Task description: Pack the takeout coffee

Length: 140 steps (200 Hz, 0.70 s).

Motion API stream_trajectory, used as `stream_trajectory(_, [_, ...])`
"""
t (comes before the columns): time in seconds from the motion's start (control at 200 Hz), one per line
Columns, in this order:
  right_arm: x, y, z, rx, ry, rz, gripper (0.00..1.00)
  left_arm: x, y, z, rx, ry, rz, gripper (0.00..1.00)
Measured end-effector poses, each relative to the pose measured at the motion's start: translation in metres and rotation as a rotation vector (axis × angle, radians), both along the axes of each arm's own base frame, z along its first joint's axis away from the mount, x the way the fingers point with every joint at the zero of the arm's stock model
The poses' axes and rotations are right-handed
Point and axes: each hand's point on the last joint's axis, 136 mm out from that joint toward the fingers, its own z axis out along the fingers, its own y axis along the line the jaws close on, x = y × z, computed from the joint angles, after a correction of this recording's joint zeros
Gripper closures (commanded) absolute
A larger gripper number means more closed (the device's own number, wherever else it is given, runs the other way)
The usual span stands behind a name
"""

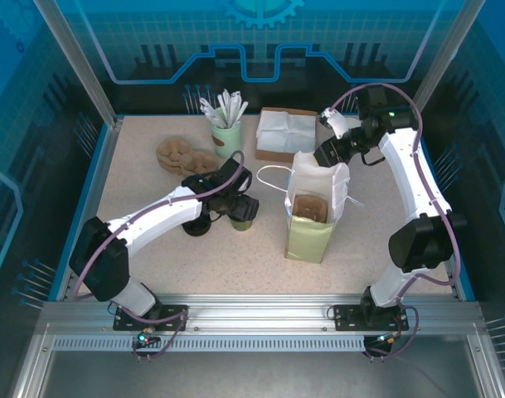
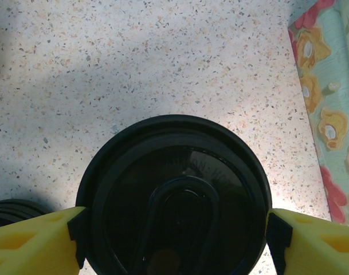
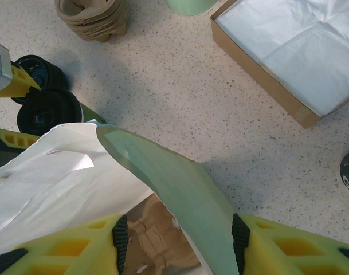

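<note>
Takeout coffee (image 1: 241, 220) is seen upright on the table (image 1: 152, 240), at nine o'clock of the paper bag (image 1: 312, 236). Its black lid (image 2: 174, 195) is clamped by the left gripper (image 2: 177, 238), whose pads (image 2: 77, 235) are set against the rim at three and nine o'clock. The bag's top edge is bracketed by the right gripper (image 3: 179, 235), its fingers partly apart; whether it is pinched cannot be told.

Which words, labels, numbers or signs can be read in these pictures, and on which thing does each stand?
Lid of the takeout coffee: raised letters, too faint to read.
No text can be seen on the paper bag, the brown box or the table.
</note>
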Motion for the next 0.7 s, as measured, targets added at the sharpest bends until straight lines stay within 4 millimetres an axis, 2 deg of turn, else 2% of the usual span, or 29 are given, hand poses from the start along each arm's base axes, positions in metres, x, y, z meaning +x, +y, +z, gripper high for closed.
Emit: stream_trajectory(0.7, [-0.0021, -0.0025, 0.0032, 0.002, -0.012, -0.006, 0.49, -0.0006, -0.0040, -0.0071, 0.111, -0.008, -0.003, 0.20])
